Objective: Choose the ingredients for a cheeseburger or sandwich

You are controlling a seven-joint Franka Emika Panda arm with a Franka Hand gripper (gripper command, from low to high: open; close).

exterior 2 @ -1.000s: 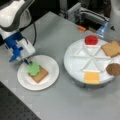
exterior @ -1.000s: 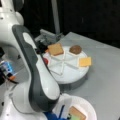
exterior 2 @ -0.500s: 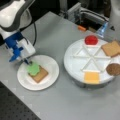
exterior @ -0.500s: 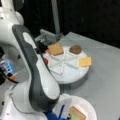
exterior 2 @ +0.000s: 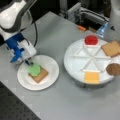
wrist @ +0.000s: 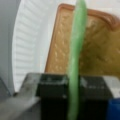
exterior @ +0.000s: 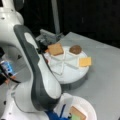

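Observation:
In a front view my gripper (exterior 2: 28,62) hangs at the upper left edge of the white plate (exterior 2: 51,67). It is shut on the edge of the green lettuce (exterior 2: 34,70), which lies over a toast square (exterior 2: 42,75). The wrist view shows the lettuce (wrist: 76,62) edge-on between the dark pads (wrist: 52,87), above the toast (wrist: 100,55) and plate (wrist: 27,42). The round divided tray (exterior 2: 80,60) holds a tomato disc (exterior 2: 91,40), a second toast (exterior 2: 111,48), a patty (exterior 2: 113,69) and cheese (exterior 2: 91,77). The toast (exterior: 55,49), patty (exterior: 75,49) and cheese (exterior: 85,61) show in both front views.
The arm's white and grey body (exterior: 37,75) fills a front view's left and hides the plate's left part. Grey metal hardware (exterior 2: 85,15) and a small orange piece (exterior 2: 81,28) lie behind the tray. The tabletop's dark front edge (exterior 2: 15,110) is close to the plate.

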